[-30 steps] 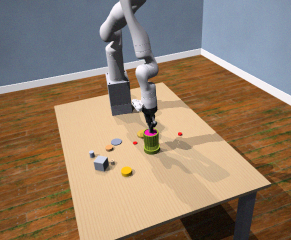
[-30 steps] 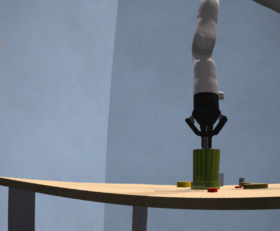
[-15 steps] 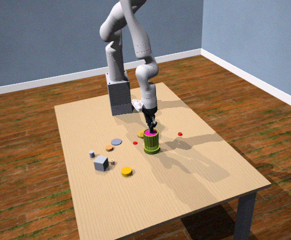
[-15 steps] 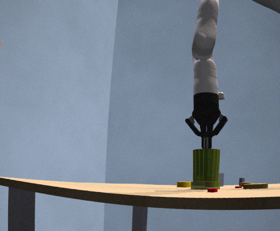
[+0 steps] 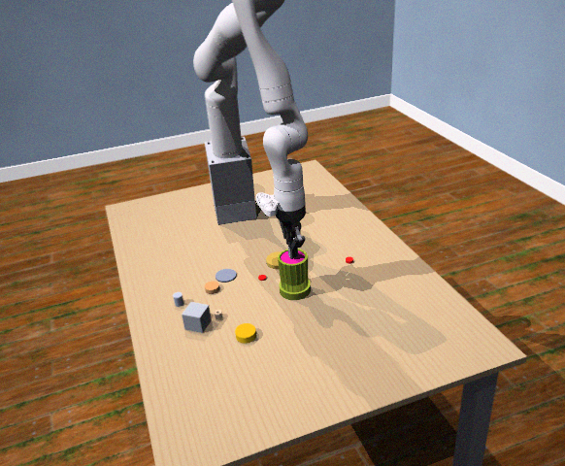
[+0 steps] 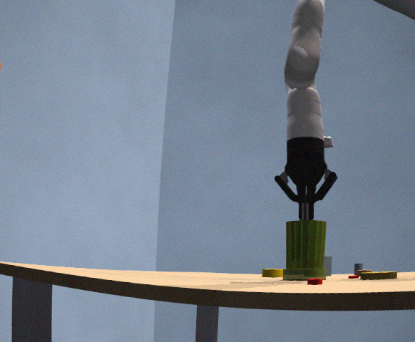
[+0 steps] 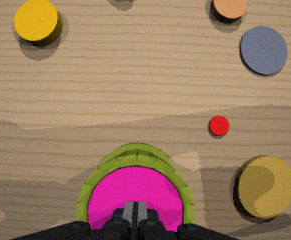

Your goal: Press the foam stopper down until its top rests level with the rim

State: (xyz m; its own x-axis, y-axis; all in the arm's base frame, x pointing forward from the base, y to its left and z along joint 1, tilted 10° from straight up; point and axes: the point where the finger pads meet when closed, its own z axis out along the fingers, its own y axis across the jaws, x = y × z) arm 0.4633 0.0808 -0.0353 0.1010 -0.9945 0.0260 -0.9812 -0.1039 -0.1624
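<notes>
Fingers [image 6: 306, 215] pressed together w/ nothing between, tips dipping straight down into the green jar [image 6: 305, 246] mouth at lower right of exterior view. Pink foam stopper [image 7: 135, 194] directly under them, sunk below rim. Jar upright on counter [image 5: 222, 381].

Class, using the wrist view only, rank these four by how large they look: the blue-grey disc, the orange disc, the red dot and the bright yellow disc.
1. Blue-grey disc
2. Bright yellow disc, only slightly smaller, so these two are nearly a tie
3. Orange disc
4. Red dot, clearly the smallest
</notes>
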